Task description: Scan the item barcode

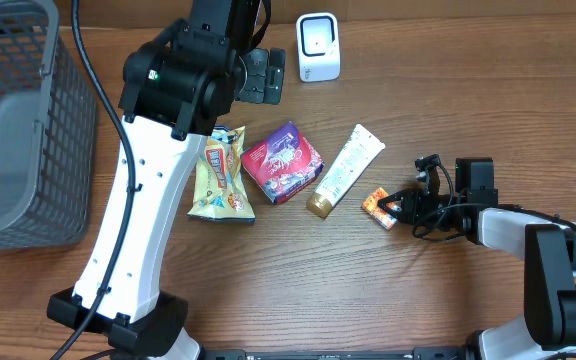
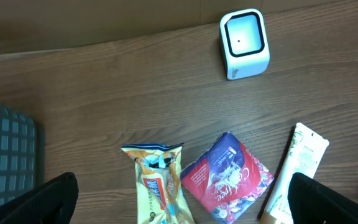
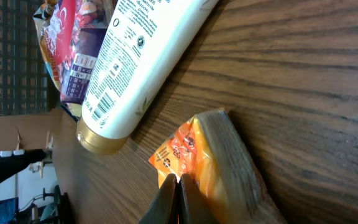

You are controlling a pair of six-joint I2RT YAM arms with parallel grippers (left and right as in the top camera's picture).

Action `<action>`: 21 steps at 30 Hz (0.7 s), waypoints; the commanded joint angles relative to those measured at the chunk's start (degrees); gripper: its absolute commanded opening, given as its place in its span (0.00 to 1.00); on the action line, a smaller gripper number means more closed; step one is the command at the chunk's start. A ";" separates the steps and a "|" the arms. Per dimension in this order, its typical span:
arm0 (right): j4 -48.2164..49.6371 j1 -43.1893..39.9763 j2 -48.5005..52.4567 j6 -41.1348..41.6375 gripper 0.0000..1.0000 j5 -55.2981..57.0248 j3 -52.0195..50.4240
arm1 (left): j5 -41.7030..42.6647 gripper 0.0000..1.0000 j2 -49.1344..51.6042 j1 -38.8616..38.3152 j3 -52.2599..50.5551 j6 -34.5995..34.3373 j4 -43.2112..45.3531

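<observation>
The overhead camera is looking straight down from far off, taking in the whole table (image 1: 448, 100). The left wrist camera is hanging high, facing down past the left claw (image 2: 182, 186) at the scanner (image 2: 244, 42) and tube (image 2: 300, 168) ahead of it. The right wrist camera is lying low, rolled sideways, peering very closely past the right claw (image 3: 178, 199) at the orange packet (image 3: 210, 162) and the same tube beyond.

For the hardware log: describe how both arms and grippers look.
Left arm: white link, black joint housings with a small green mark, black base, black cable. Left gripper: black. Right arm: white and grey shells, looped black cable. Right gripper: black.
</observation>
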 commanded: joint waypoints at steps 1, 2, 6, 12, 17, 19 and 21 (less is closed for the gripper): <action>1.62 -0.15 0.33 0.13 0.04 -1.16 0.07 | -0.59 1.00 -1.05 0.20 0.68 1.05 0.00; 2.29 -0.15 0.31 0.13 0.04 -2.47 0.22 | -0.59 1.00 -1.03 0.20 0.68 1.05 0.02; 2.91 -0.15 0.28 0.90 0.04 -8.70 2.19 | -0.59 1.00 -1.03 0.20 0.68 1.05 0.00; 0.92 -0.15 0.28 2.08 0.04 -4.22 2.62 | -0.59 1.00 -1.03 0.20 0.68 1.05 -0.13; -1.51 -0.15 0.37 2.08 0.04 3.98 1.42 | -0.59 1.00 -1.03 0.20 0.68 1.05 -0.15; -1.36 -0.15 0.37 2.05 0.04 5.35 0.70 | -0.59 1.00 -1.03 0.20 0.68 1.05 -0.15; -1.25 -0.15 0.37 2.01 0.04 5.81 0.63 | -0.59 1.00 -1.03 0.20 0.68 1.05 -0.15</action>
